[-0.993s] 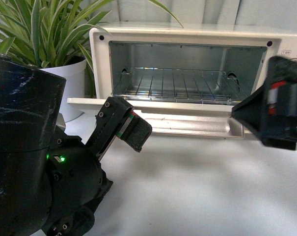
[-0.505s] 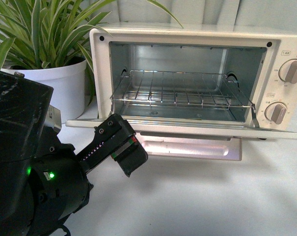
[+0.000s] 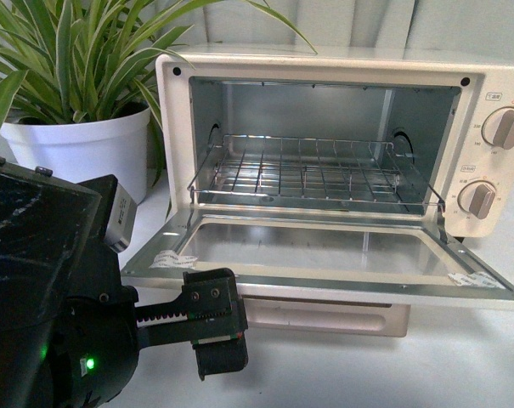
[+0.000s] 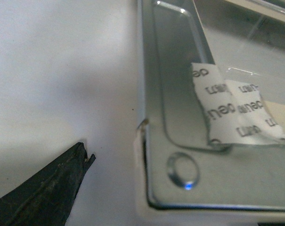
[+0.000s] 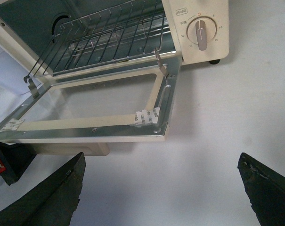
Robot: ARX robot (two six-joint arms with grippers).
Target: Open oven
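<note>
As the front view looks across the tabletop [image 3: 367, 365], we see the oven [image 3: 341, 64] toward its far edge, door [image 3: 324, 287] dropped flat, left gripper [image 3: 218, 353] before it. Left wrist view: only one finger [image 4: 43, 197] shows, so we cannot tell its spread. Right wrist view: right gripper [image 5: 158, 188] spread wide, holding nothing.

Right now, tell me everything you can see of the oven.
The oven is a cream-white toaster oven standing on the white table, beside a potted plant. Its glass-windowed door lies open, roughly level, with paper stickers at both front corners. Inside are shiny metal walls and a wire rack. Two beige knobs sit on its right side.
</note>
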